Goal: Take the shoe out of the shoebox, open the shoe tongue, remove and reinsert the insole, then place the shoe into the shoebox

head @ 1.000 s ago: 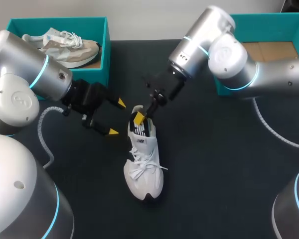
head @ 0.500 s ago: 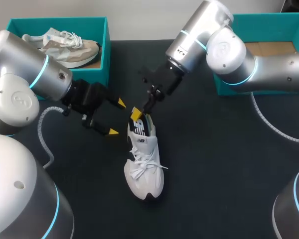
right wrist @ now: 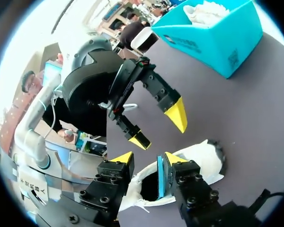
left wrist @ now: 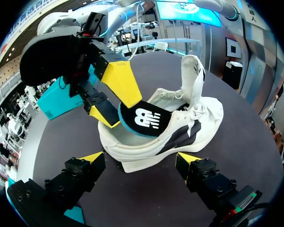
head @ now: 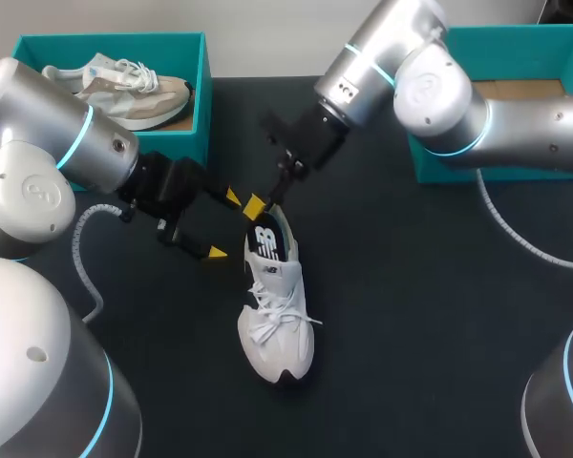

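Note:
The white shoe [head: 275, 320] lies on the dark table, toe toward me. Its black insole [head: 266, 239] with a teal edge sticks up out of the heel [left wrist: 144, 118]. My right gripper [head: 258, 205] hangs over the heel with the insole's end between its fingers. In the right wrist view the insole [right wrist: 160, 177] lies against one finger, and a gap separates it from the other, so the right gripper [right wrist: 146, 160] is open. My left gripper [head: 222, 225] stands wide open just left of the heel, touching nothing; the shoe [left wrist: 180, 123] sits ahead of its fingertips [left wrist: 92, 158].
A teal shoebox [head: 206, 95] at the back left holds a beige and white shoe [head: 124, 88]. A second teal shoebox [head: 516, 40] at the back right shows a bare cardboard floor. My right arm crosses in front of it.
My right gripper has drawn up and to the left from the heel and widened a little. More of the insole now shows. The left arm has kept still.

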{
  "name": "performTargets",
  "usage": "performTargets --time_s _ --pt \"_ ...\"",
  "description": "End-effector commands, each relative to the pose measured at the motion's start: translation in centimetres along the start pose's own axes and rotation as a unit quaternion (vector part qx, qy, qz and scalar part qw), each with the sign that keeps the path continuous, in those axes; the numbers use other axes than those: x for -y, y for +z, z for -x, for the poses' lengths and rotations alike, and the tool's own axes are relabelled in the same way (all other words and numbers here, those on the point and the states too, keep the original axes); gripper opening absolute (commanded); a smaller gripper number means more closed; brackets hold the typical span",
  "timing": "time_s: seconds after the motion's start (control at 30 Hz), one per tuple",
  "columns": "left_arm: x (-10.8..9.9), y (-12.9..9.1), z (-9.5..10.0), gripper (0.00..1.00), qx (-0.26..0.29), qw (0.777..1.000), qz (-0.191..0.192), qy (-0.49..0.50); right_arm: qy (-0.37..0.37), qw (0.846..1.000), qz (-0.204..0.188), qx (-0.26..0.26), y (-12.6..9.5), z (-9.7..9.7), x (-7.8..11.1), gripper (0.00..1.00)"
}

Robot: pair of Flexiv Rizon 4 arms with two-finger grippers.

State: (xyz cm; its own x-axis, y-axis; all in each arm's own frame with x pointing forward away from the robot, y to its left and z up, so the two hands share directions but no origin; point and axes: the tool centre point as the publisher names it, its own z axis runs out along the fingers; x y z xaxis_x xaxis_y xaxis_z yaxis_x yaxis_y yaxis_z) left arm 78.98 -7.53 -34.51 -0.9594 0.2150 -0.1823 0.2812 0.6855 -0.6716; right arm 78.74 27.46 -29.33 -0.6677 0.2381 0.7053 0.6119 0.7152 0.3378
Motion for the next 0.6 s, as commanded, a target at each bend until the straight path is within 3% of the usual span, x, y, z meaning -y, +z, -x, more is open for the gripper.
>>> performTargets --time_s 0.03,0.33,0.6 --pt "0.0 0.0 -0.1 1.0 0.0 1.0 0.002 0.0 -0.011 1.0 0.001 0.018 -1.5 -0.6 -1.1 0.43" --pt "0.0 0.0 -0.1 1.0 0.0 1.0 0.002 0.0 -0.03 0.996 0.055 0.067 -5.9 -3.7 -0.6 0.43" --pt "0.0 0.0 -0.1 1.0 0.0 1.0 0.002 0.0 -0.006 0.991 0.115 0.07 -5.8 -4.7 2.0 0.33"
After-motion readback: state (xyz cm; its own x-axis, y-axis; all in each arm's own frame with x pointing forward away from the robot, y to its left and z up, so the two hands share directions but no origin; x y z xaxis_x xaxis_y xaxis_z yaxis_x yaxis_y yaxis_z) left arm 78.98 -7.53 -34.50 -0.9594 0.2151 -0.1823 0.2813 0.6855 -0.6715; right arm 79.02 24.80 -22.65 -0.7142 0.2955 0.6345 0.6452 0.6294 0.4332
